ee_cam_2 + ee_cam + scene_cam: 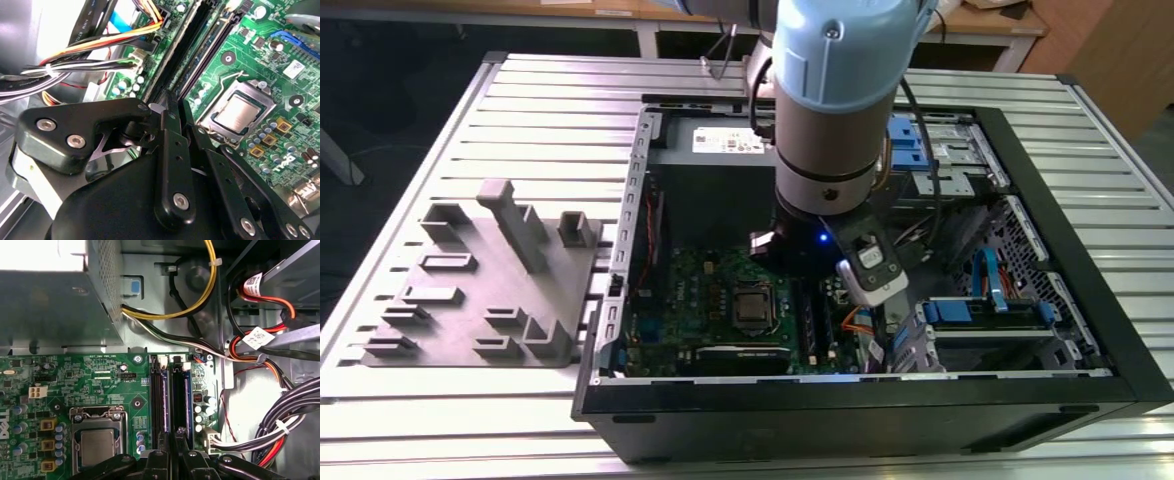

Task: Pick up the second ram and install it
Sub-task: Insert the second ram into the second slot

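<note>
In the exterior view, the arm (834, 110) reaches down into an open computer case (1067, 330) lying on a slatted table (480, 420). Its wrist hangs over the green motherboard (707, 300), just beside the CPU socket (753, 310) on the exterior view's right. A grey tray (480, 290) with upright blocks lies on the table at the exterior view's left, well apart from the arm.

In the second wrist view, the gripper (172, 107) has its black fingers (170, 145) drawn narrow, close together, over the long black slots (200, 45). Whether or not the ram is between them, I cannot tell for certain. The CPU (239, 112) sits beside the slots, and a bundle of cables (85, 65) runs along their other side.

In the first wrist view, the fingertips (172, 460) meet over the two parallel slots (172, 395), beside the CPU (97, 445). One slot appears to hold a dark stick (180, 397) with a blue edge.
</note>
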Controlling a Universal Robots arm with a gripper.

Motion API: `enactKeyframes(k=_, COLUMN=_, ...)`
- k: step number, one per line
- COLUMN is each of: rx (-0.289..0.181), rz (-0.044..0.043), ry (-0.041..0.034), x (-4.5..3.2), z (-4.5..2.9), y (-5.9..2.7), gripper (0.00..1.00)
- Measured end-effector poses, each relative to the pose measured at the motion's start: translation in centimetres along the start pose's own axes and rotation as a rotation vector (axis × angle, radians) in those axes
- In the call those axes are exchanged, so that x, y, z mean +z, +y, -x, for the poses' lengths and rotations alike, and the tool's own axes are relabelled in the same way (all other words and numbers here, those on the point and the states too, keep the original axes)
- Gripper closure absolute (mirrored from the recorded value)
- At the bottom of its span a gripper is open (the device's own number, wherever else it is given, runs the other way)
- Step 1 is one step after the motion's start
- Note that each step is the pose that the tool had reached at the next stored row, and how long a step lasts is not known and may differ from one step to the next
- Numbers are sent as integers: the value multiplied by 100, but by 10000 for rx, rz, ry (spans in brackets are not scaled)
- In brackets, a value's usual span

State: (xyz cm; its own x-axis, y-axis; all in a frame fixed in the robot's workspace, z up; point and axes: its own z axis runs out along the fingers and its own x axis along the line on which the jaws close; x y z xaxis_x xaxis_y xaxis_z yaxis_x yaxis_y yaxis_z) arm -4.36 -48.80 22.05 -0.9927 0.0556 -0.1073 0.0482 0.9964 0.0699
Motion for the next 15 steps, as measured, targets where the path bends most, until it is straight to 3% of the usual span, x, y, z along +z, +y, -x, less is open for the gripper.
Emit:
enactKeyframes(k=9, rx=2, rz=-1, ry=0, x=21, z=-2, y=-2, gripper=84)
enactKeyframes(k=11, rx=2, rz=-2, ry=1, x=21, z=-3, y=-2, gripper=92)
enactKeyframes(k=15, rx=2, rz=0, ry=0, x=22, z=-3, y=-2, gripper=92)
